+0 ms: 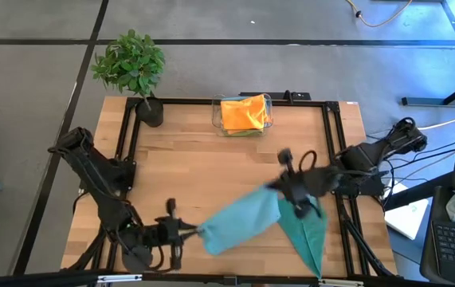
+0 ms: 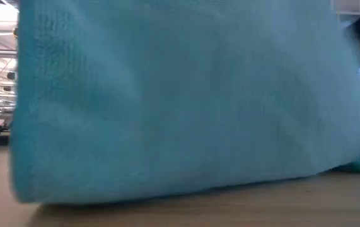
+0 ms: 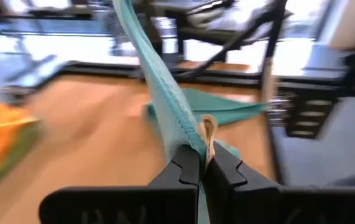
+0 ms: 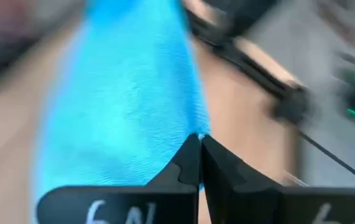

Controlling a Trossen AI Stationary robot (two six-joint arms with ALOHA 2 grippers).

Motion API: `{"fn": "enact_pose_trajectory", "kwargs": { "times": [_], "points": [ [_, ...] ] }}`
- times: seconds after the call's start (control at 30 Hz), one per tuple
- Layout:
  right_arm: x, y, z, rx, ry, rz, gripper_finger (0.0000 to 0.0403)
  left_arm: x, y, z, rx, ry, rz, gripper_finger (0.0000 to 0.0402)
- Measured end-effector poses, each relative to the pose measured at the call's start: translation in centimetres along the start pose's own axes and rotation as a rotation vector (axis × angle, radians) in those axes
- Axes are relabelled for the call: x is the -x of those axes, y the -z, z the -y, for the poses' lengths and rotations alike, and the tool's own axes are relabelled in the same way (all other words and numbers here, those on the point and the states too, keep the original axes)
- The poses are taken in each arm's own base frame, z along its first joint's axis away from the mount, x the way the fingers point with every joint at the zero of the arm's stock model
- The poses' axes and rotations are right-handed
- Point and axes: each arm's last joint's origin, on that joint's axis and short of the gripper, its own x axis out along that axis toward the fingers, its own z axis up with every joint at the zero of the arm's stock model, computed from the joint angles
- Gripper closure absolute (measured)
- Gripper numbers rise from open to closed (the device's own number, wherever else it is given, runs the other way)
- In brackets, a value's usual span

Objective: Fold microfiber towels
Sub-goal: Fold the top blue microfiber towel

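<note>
The left gripper [image 1: 194, 232] is clenched on one corner of a light teal microfiber towel [image 1: 243, 222], and the right gripper [image 1: 279, 189] pinches the opposite corner, so the cloth hangs stretched between the two sets of jaws. A darker teal towel [image 1: 307, 235] lies on the table [image 1: 187, 171] just beneath the right jaws.

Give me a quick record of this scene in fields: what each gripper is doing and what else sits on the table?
Left gripper: shut on one end of the light teal towel
Right gripper: shut on its other end
Light teal towel: stretched between both grippers, above the table
Darker teal towel: lying flat near the right arm
Clear bin: at the far edge, with an orange towel inside
Potted plant: far left corner
</note>
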Motion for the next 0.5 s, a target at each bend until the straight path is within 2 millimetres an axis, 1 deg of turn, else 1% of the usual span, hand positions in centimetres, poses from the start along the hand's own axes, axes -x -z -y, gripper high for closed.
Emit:
{"fn": "enact_pose_trajectory", "kwargs": {
  "times": [0.07, 0.1, 0.13, 0.2, 0.27, 0.33, 0.4, 0.5],
  "points": [
    [-0.8, 0.3, 1.0, -0.014, 0.091, -0.049, 0.0393, 0.3, 0.2, -0.7, -0.009, -0.054, -0.008, 0.0401],
    [-1.1, 0.5, 1.3, -0.022, 0.087, -0.060, 0.0393, 0.3, 0.2, -0.8, 0.000, -0.064, -0.008, 0.0401],
    [-1.4, 0.6, 1.5, -0.033, 0.047, -0.058, 0.0393, 0.2, 0.1, -0.9, 0.006, -0.064, -0.008, 0.0401],
    [-1.6, 0.7, 1.6, -0.051, -0.088, -0.018, 0.0393, 0.0, 0.0, -0.7, 0.010, -0.040, -0.011, 0.0401],
    [-1.6, 0.4, 1.5, -0.063, -0.209, 0.043, 0.0393, 0.0, -0.3, -0.4, 0.032, 0.004, -0.008, 0.0402],
    [-1.4, 0.0, 1.3, -0.069, -0.287, 0.105, 0.0393, 0.0, -0.8, -0.1, 0.050, 0.054, 0.007, 0.0401],
    [-1.1, -0.6, 1.1, -0.067, -0.354, 0.183, 0.0393, 0.2, -1.7, 0.4, 0.062, 0.108, 0.030, 0.0401],
    [0.0, -1.7, 1.0, -0.058, -0.429, 0.292, 0.0393, 1.1, -3.7, 1.1, 0.101, 0.182, 0.075, 0.0401]
  ]
}}
